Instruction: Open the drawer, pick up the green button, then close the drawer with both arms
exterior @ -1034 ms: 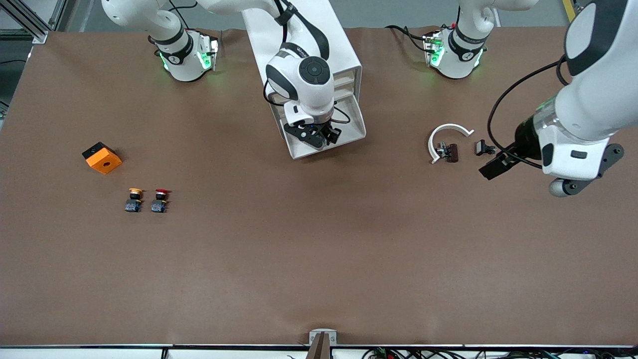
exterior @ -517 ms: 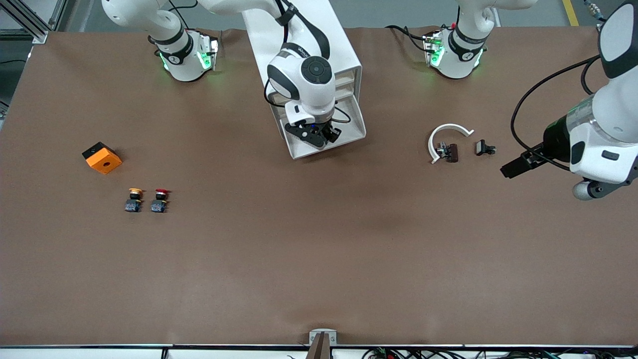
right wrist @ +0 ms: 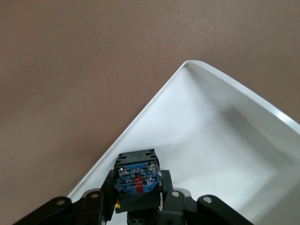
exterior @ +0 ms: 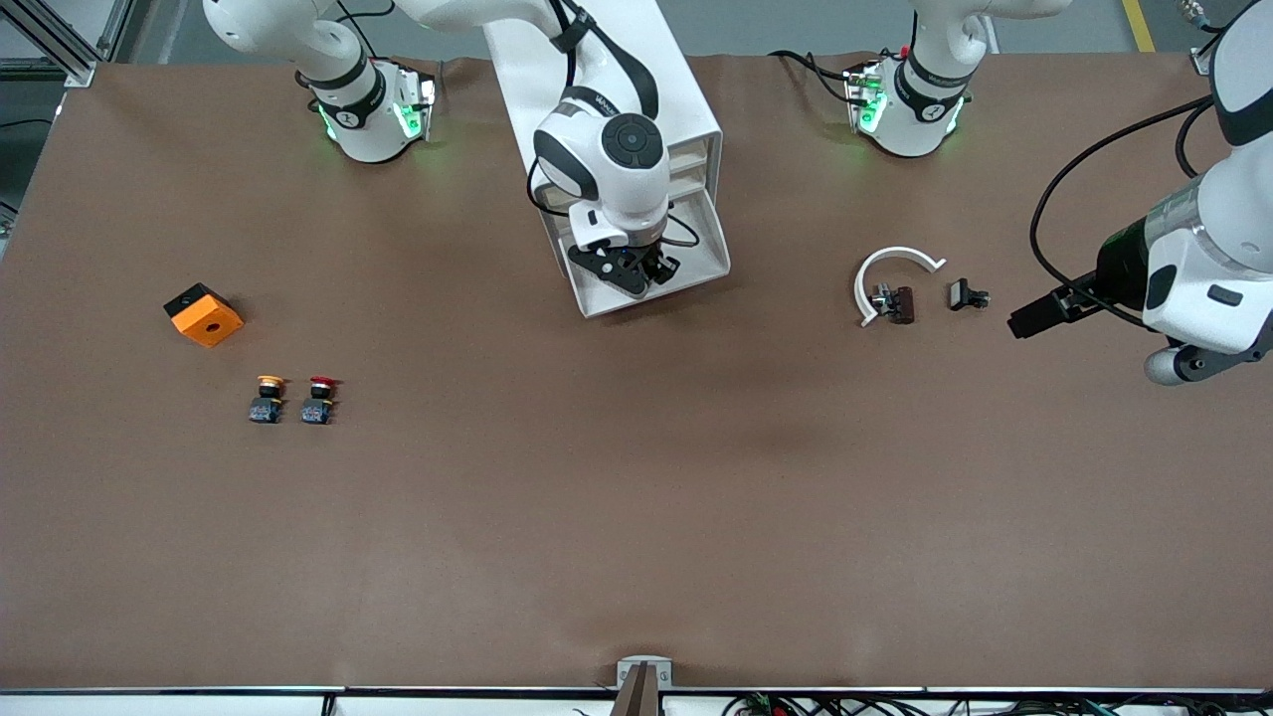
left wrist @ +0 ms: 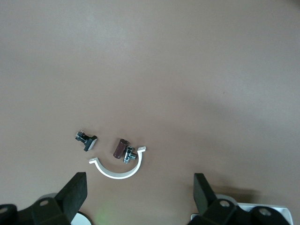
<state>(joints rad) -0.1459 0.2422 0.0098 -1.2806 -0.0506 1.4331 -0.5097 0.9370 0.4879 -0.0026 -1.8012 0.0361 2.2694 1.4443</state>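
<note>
The drawer (exterior: 704,251) stands pulled out of the white cabinet (exterior: 676,109), its white tray (right wrist: 211,136) open to view. My right gripper (exterior: 627,270) is down inside the tray, shut on the button (right wrist: 137,177). Only the button's black-and-blue body shows between the fingers (right wrist: 105,187); its cap is hidden. My left gripper (exterior: 1029,320) hangs open and holds nothing, over the table at the left arm's end. In the left wrist view the left gripper (left wrist: 139,187) has bare table between its fingers.
A white half-ring clamp (exterior: 890,268) with small dark parts (exterior: 967,294) lies between the cabinet and the left gripper. An orange block (exterior: 204,314), a yellow-capped button (exterior: 267,398) and a red-capped button (exterior: 319,398) sit toward the right arm's end.
The right gripper's fingers have closed onto the button in the drawer. The left arm has drawn back from the clamp toward its own end of the table.
</note>
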